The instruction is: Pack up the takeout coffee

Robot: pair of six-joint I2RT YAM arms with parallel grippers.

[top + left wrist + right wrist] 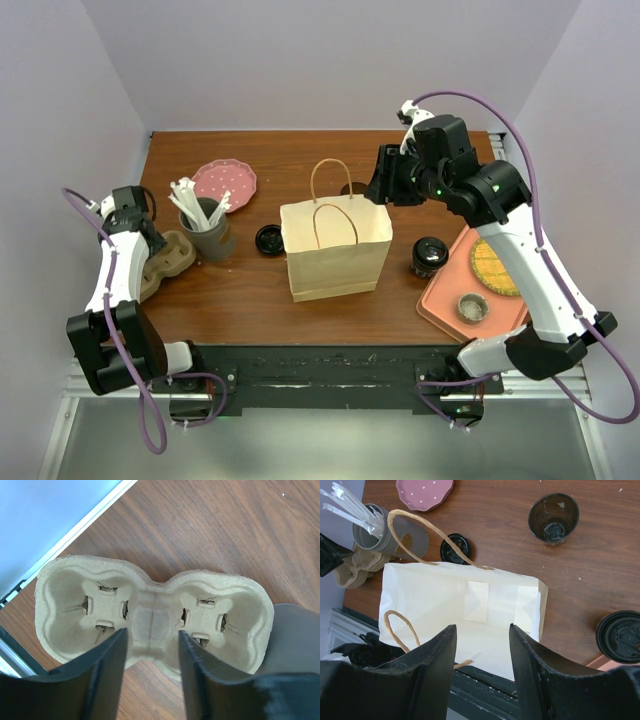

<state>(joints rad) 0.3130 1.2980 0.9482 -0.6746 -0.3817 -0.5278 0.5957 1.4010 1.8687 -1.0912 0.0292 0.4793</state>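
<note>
Left gripper (pixel 152 640) fingers apart astride the middle bridge of the empty pulp cup carrier (pixel 240 615) by the table (pixel 250 290) edge; right gripper (pixel 482 635) fingers apart, empty, above the open paper bag (pixel 335 250), nothing seen inside; takeout coffee (pixel 429 256) stands lidded between bag and tray (pixel 445 295), contents hidden.

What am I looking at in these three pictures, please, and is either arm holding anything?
The left arm and right arm are robots bolted at the near edge of a table. The overhead picture shows both; the others come from wrist cameras. The left pincer stands open over a cardboard cup carrier; the right pincer stands open above the paper bag. Neither holds anything. Also lying there: the lidded takeout coffee, an orange tray, a grey cup of utensils, a pink plate, a loose black lid and an open dark cup.
</note>
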